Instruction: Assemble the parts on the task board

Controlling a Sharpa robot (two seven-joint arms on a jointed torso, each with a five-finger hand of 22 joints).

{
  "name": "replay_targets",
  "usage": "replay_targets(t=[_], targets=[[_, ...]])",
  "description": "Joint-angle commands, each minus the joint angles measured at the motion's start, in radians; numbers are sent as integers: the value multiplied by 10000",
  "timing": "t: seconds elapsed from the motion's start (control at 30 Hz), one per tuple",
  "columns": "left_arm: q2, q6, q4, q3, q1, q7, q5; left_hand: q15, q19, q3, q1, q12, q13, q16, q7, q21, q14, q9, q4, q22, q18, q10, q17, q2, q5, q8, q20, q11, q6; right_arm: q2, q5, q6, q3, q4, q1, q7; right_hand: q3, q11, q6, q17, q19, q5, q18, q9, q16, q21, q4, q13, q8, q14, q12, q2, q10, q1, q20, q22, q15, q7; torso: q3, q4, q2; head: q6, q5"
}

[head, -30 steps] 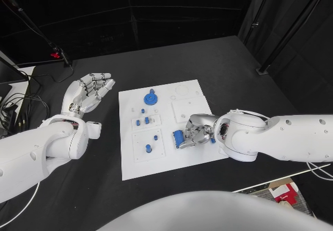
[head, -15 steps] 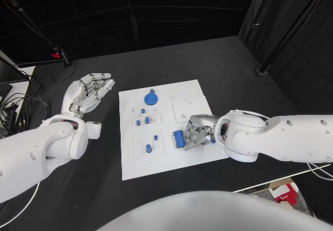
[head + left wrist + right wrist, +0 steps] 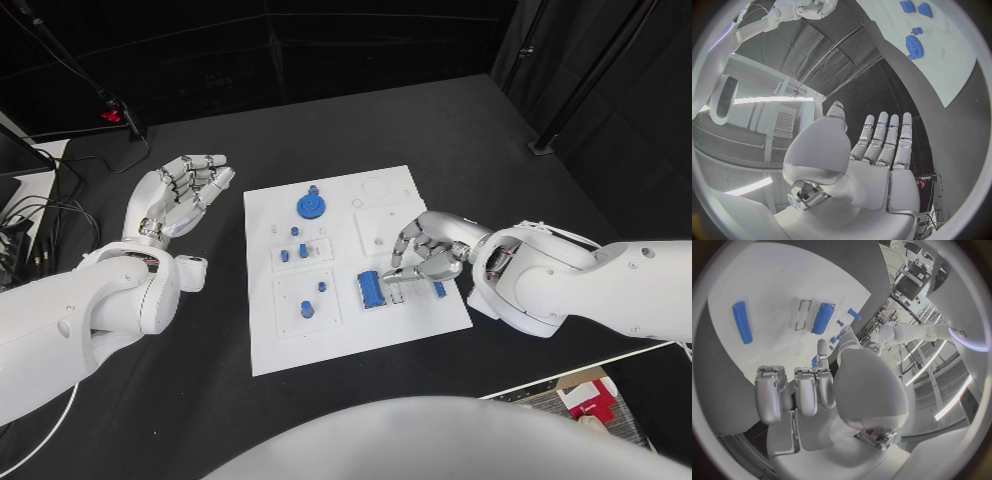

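Observation:
The white task board (image 3: 418, 325) lies mid-table. On it a blue gear (image 3: 312, 206) sits at the far end, small blue pegs (image 3: 294, 252) stand in the middle-left plate, and two more blue pieces (image 3: 313, 298) are on the near-left plate. A ribbed blue cylinder (image 3: 371, 288) lies beside an outlined slot (image 3: 822, 318). A slim blue bar (image 3: 438, 289) lies beside it (image 3: 742, 322). My right hand (image 3: 428, 251) hovers over the board's right half, above the bar, fingers apart, holding nothing. My left hand (image 3: 179, 192) is raised left of the board, palm open (image 3: 876, 160).
Black tabletop (image 3: 433, 130) surrounds the board. A stand with a red light (image 3: 113, 114) and cables (image 3: 36, 215) are at the far left. The table's near right edge (image 3: 577, 375) has clutter beyond it.
My right hand has lifted off the blue cylinder and drawn back to the right with its fingers spread. The cylinder stays on the board, and the slim bar now shows. The left hand is still.

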Motion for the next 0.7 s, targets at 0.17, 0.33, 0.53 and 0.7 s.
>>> replay_targets(t=[0.17, 0.33, 0.53, 0.7], targets=[[35, 40, 0, 9, 10, 109, 9, -17, 47, -59, 7, 51, -11, 55, 1183, 48, -67, -13, 5, -16, -58, -70, -12, 68, 40, 55, 15, 10, -49, -715, 911, 291, -4, -120, 8, 167, -85, 292, -783, 2633, 1061, 1418, -73, -126, 25, 34, -96, 2632, -292, 1040, 25, 815, 1058, -282, 244, 2627, 248, 265, -14, 26, 21, -1, -306], [37, 30, 1, 9, 10, 111, 9, -17, 47, -59, 7, 51, -11, 55, 1183, 48, -67, -13, 5, -16, -58, -70, -12, 68, 40, 55, 15, 10, -49, -966, 119, 1177, -10, -211, 1, -769, -164, 350, -923, 2633, 1061, 1638, -73, -194, 25, 34, -100, 2632, -346, 1040, 25, 861, 1058, -209, 300, 2627, 302, 325, -1, -42, 12, -1, -388], [33, 26, -6, 9, 9, 114, 9, -17, 47, -66, 30, 62, -11, 67, 1183, 49, -69, -13, 3, -23, -58, -74, -26, 83, 63, 67, 15, 10, -53, -1189, -1069, 1873, -13, -104, -3, -1926, -331, 400, -967, 2633, 1061, 1922, -73, -253, 25, 34, -76, 2632, -331, 1040, 25, 881, 1058, -319, 361, 2627, 358, 365, 4, -1, 9, -1, -503], [37, 28, -11, 9, 7, 114, 9, -17, 47, -66, 30, 62, -11, 67, 1183, 49, -69, -13, 3, -23, -58, -74, -26, 83, 63, 67, 15, 10, -53, -1230, -1785, 2438, -14, -14, -5, -2632, -444, 385, -834, 2633, 1061, 1952, -73, -249, 25, 34, -62, 2632, -216, 1040, 25, 880, 1058, -435, 383, 2627, 366, 336, 5, -6, 9, -1, -526]])
